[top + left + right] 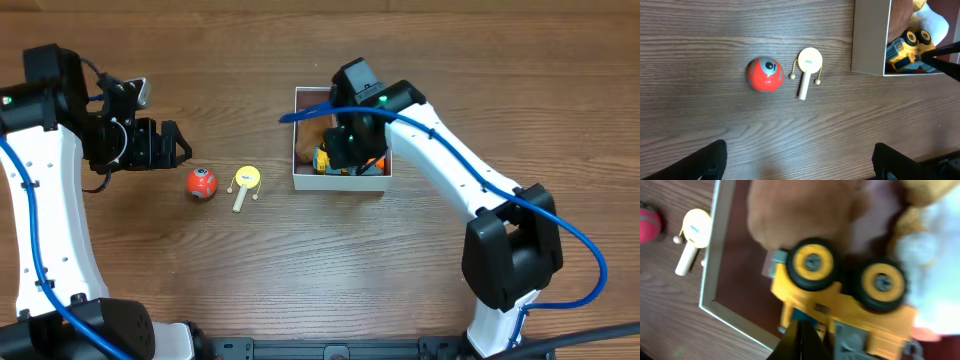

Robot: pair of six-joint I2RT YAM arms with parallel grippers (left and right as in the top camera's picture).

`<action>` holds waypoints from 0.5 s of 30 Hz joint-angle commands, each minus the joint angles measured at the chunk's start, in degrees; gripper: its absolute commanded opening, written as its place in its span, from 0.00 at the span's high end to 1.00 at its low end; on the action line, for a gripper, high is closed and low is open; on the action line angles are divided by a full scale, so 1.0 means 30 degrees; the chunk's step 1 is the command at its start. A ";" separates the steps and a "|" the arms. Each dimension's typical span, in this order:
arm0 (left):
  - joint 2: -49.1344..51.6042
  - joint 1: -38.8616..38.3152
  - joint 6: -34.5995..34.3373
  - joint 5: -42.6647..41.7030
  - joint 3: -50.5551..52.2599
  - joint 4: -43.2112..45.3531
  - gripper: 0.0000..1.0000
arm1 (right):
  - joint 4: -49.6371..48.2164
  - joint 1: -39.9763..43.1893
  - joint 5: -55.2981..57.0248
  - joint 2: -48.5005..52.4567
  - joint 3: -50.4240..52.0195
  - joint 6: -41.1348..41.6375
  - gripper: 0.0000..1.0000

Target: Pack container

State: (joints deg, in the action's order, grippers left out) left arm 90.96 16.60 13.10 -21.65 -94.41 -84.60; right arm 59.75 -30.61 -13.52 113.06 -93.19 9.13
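Note:
The container (338, 182) is a white-walled square box with a dull mauve inside, at the table's middle. In it lie a yellow toy truck (840, 292), a brown plush (800, 210) and a white soft toy (935, 255). My right gripper (800, 339) is over the box's inside, fingers pressed together, tips at the truck's underside with nothing seen between them. My left gripper (800, 165) is open and empty above bare table, left of a red ball (765, 75) and a small yellow paddle drum (808, 67). The box wall (870, 40) and truck (907, 47) show in the left wrist view.
The red ball (201, 183) and paddle drum (244, 185) lie on the wooden table just left of the container. The right arm (450, 170) reaches across from the lower right. The left gripper (170, 145) hovers at the left.

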 commanded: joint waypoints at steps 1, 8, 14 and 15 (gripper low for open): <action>-0.0102 -0.0080 0.0342 -0.0022 0.0058 -0.0022 0.08 | -0.0481 -0.0262 0.0270 0.0903 -0.0131 -0.0066 0.96; -0.0102 -0.0459 0.0350 -0.0146 0.0058 -0.0146 0.05 | -0.0525 -0.0262 0.0350 0.1399 -0.0138 -0.0087 0.95; -0.0102 -0.1049 0.0350 -0.0823 0.0058 -0.0153 0.00 | 0.1217 0.0146 0.2397 -0.3504 -0.2681 -0.0182 0.47; -0.0102 -0.1042 0.0350 -0.1377 0.0058 0.0015 0.00 | 0.1603 0.0393 0.2871 -0.4561 -0.3140 -0.0036 0.46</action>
State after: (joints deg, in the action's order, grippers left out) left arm 90.96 14.20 13.67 -21.80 -94.39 -85.08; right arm 63.35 -31.24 -9.93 112.62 -95.79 8.71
